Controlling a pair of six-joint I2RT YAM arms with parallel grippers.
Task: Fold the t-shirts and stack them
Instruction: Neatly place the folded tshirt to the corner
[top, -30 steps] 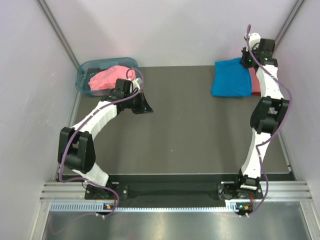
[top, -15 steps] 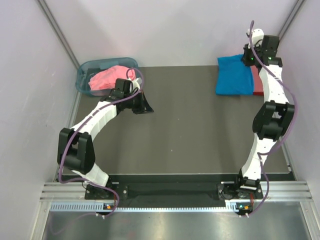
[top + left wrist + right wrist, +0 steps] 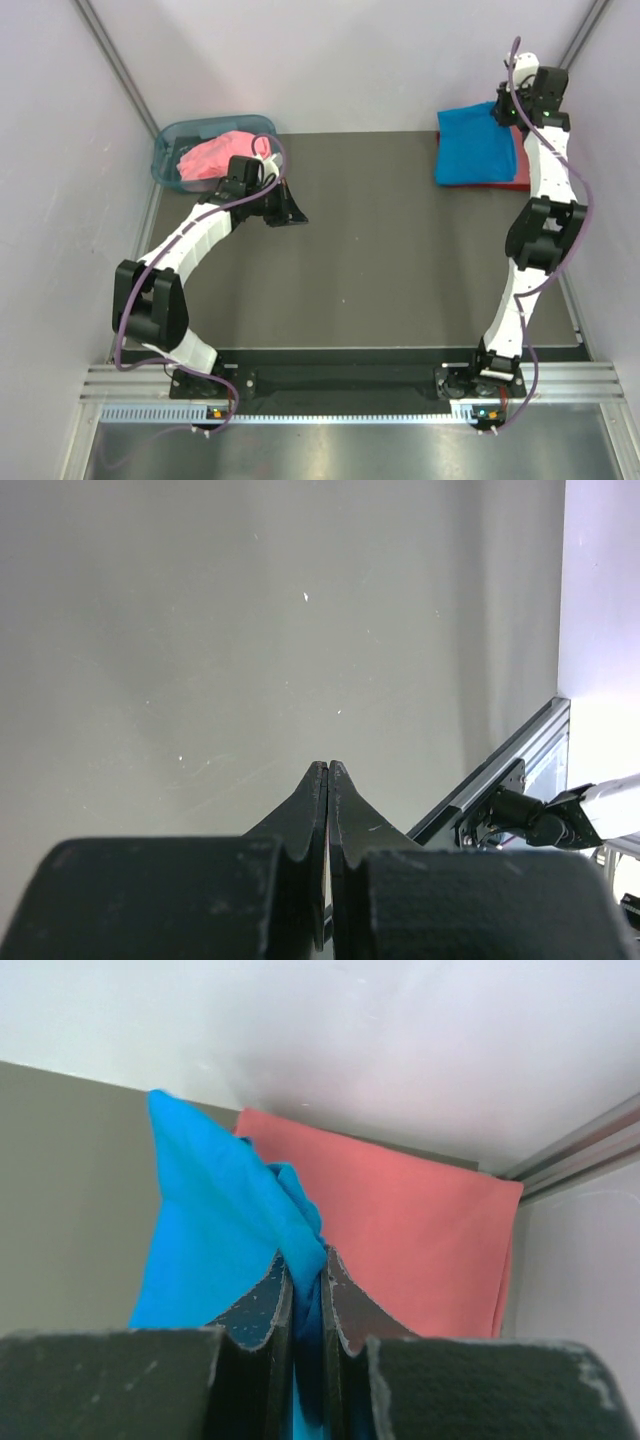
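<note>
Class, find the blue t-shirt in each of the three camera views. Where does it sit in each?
Top external: blue t-shirt at the table's far right corner, over the coral-red t-shirt.
Left wrist: not in it.
Right wrist: blue t-shirt centre-left, pinched by the right gripper.
Shared landmark: the coral-red t-shirt.

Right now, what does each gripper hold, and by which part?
The right gripper pinches the blue t-shirt by a bunched fold of its cloth, above the coral-red t-shirt. The left gripper is shut on nothing.
</note>
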